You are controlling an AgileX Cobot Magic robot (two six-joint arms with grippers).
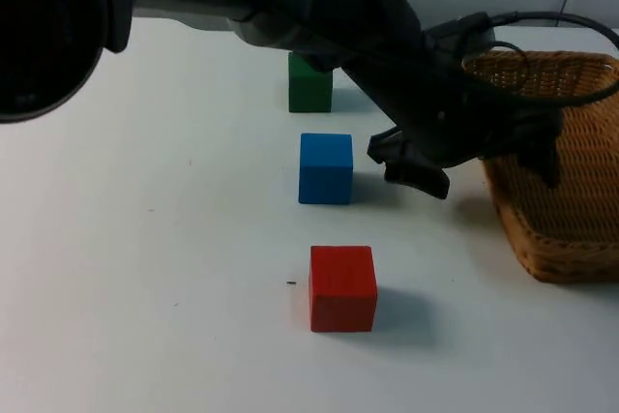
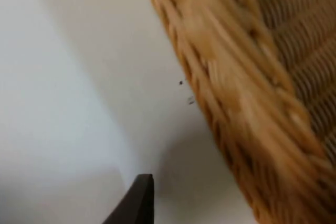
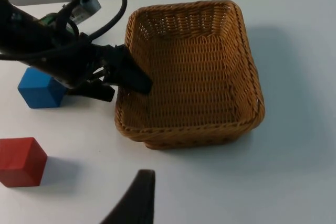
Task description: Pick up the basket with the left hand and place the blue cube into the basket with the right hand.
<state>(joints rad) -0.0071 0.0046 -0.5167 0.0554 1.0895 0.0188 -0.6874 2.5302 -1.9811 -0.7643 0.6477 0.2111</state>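
The blue cube [image 1: 325, 169] [image 3: 41, 88] sits on the white table between a green and a red cube. A woven wicker basket [image 1: 566, 234] [image 3: 191, 129] [image 2: 236, 93] stands at the table's right side. My left arm reaches across from the upper left. Its gripper [image 1: 479, 157] [image 3: 118, 83] is open and straddles the basket's left rim, one finger inside and one outside toward the blue cube. The left wrist view has that rim very close. My right gripper hangs above the table in front of the basket, one of its fingertips [image 3: 139, 198] in view.
A red cube [image 1: 342, 287] [image 3: 21, 161] lies nearer the front than the blue one, and a green cube [image 1: 309, 84] stands behind it, partly under the left arm. The basket is empty inside.
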